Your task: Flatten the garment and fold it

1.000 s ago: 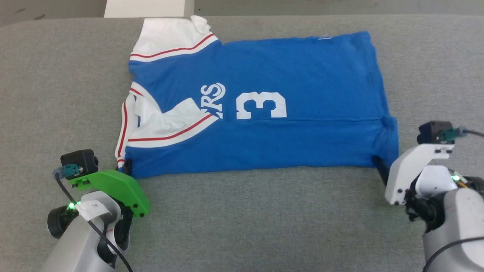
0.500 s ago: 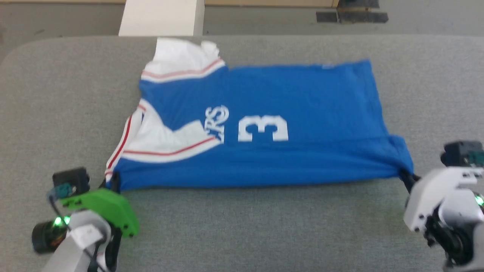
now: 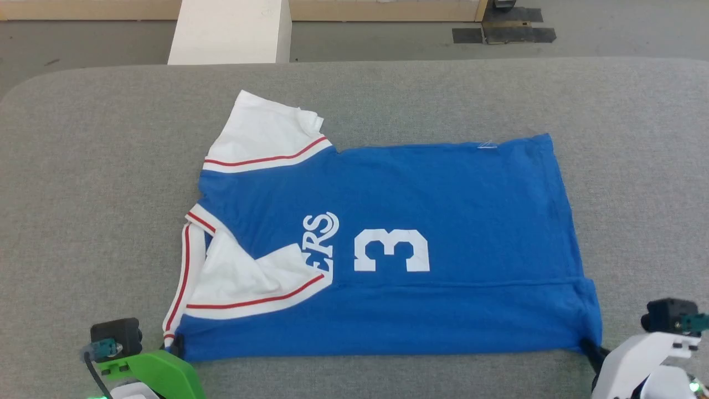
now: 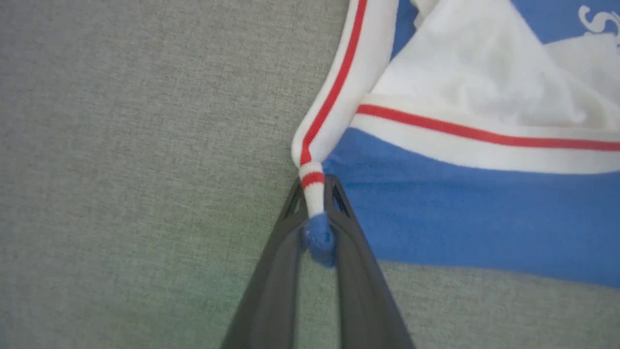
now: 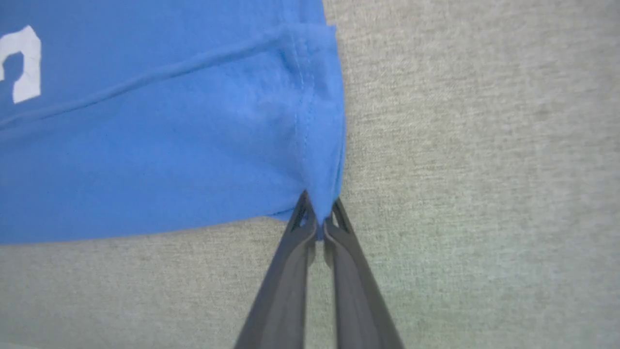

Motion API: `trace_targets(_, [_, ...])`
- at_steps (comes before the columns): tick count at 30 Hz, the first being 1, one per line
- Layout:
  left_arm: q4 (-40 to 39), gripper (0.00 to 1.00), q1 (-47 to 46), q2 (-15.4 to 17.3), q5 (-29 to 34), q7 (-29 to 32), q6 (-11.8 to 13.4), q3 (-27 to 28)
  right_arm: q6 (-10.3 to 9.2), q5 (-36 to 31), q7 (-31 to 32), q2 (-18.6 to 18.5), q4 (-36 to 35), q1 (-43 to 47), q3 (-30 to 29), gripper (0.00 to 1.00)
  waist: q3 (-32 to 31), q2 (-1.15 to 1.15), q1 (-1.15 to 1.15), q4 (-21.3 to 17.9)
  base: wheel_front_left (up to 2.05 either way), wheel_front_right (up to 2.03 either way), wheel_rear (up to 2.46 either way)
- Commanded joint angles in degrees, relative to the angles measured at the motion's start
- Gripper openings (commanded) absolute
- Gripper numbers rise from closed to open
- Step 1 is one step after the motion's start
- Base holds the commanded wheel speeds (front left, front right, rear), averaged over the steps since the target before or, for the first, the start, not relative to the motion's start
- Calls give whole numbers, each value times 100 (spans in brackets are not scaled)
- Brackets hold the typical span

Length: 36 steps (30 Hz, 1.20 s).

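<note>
The garment [image 3: 443, 210], a bright blue jersey with a white "3", white panels and thin red stripes, lies spread on the grey table with its near strip folded over. My left gripper [image 3: 176, 346] is shut on the garment's near left corner; in the left wrist view the dark fingers [image 4: 339, 232] pinch a bunched piece of the striped band of the garment [image 4: 460, 213]. At the near right corner my right gripper [image 3: 588, 346] is shut on the blue hem, and the right wrist view shows its tips [image 5: 317, 215] clamped on the garment [image 5: 169, 160].
The grey fabric-covered table [image 3: 83, 166] extends well past the garment on the left and right. Beyond its far edge stands a white block [image 3: 230, 30] on the floor, with a dark mat [image 3: 504, 33] further right.
The right gripper has shut on the near right corner. The head camera has tilted up, so the garment sits lower in the picture. The near edge now looks pulled straight between both grippers.
</note>
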Motion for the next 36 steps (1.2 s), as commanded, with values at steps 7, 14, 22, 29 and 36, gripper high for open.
trace_targets(7, [360, 44, -57, -158, -72, -303, -200, -19, -12, 144, -638, -16, 638, -3, 103, 35, -85, 0, 0, -48, 0, 0, 0])
trace_targets(14, [201, 100, -96, -94, 20, -596, -291, 33, -12, 174, -1324, -16, 220, 106, 260, 100, -179, 0, 0, -130, 0, 0, 0])
trace_targets(22, [-211, 100, -1281, 526, 837, -947, -610, -5, -12, -214, -3245, -16, -513, -271, 653, 100, 402, 0, 0, -377, 0, 0, 0])
trace_targets(29, [716, 100, -4468, 756, 1118, 142, -1890, -388, -12, -477, -4751, -196, -417, -1310, 1252, 100, 1663, 0, 0, -664, 0, 0, 0])
trace_targets(36, [1713, 100, -6075, 670, 788, 1476, -2211, -384, -12, -409, -4842, -192, -307, -1776, 1508, 100, 2236, 0, 0, -984, 0, 0, 0])
